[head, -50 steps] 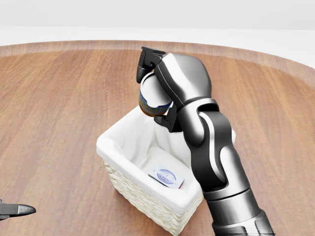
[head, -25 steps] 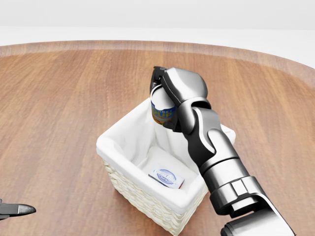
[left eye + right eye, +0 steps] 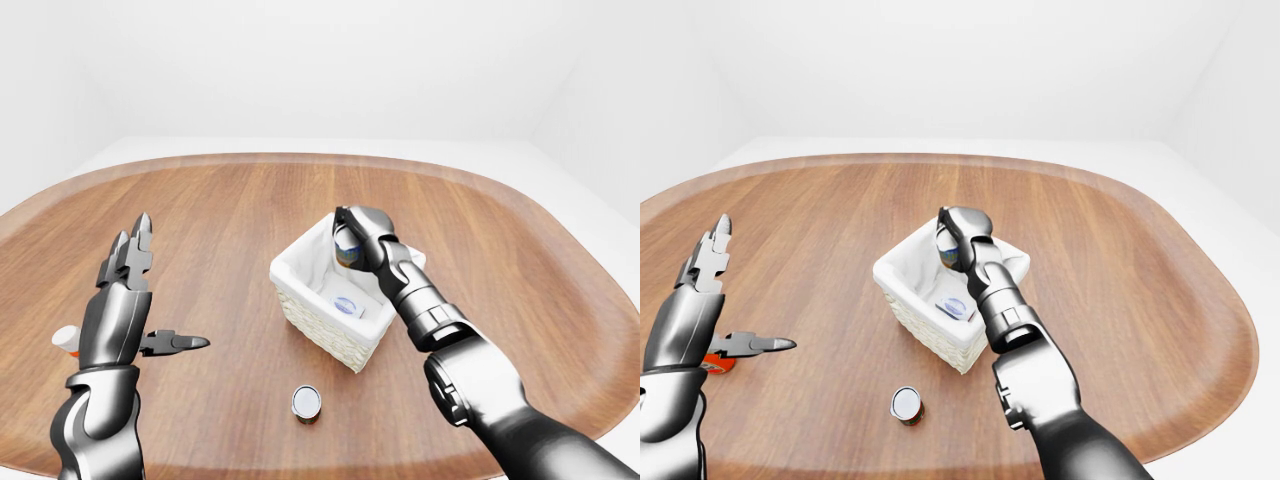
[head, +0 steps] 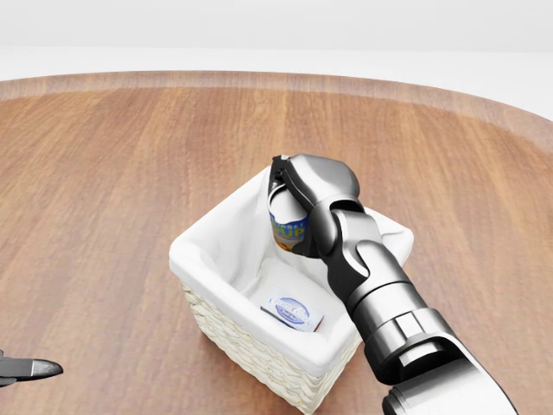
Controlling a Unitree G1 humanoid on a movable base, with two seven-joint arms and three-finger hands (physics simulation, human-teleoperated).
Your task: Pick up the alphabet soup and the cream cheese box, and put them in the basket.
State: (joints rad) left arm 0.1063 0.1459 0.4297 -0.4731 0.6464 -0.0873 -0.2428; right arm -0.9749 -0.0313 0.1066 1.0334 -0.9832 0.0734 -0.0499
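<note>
1. Alphabet soup can sits clenched in the right hand, upright, its lower end now below the rim line of the basket at the basket's far end in the head view.
2. A second ago the can was held tilted and well above the basket; half a second ago it was upright but higher, level with the liner's top edge. It has since come down into the opening, and the right arm has lowered and drawn in with it.
3. The can's label shows a blue band over yellow with large pale letters; the letters are partly hidden by the fingers and I cannot read them as words.
4. The cream cheese box lies flat on the basket's white liner, nearer the bottom of the head view than the can and apart from it, in the same spot as in both earlier pictures. Its top bears a blue oval mark; the writing is too small to read.
5. The basket is woven and pale, lined in white cloth, and stands on the wooden surface; it has not shifted.
6. The left hand is raised at the left of the left-eye view, fingers spread wide and grasping nothing, well apart from the basket.
7. A small can stands on the surface below the basket in the left-eye view, lid up.
8. An orange and white object shows just behind the left arm; I cannot tell what it is.
</note>
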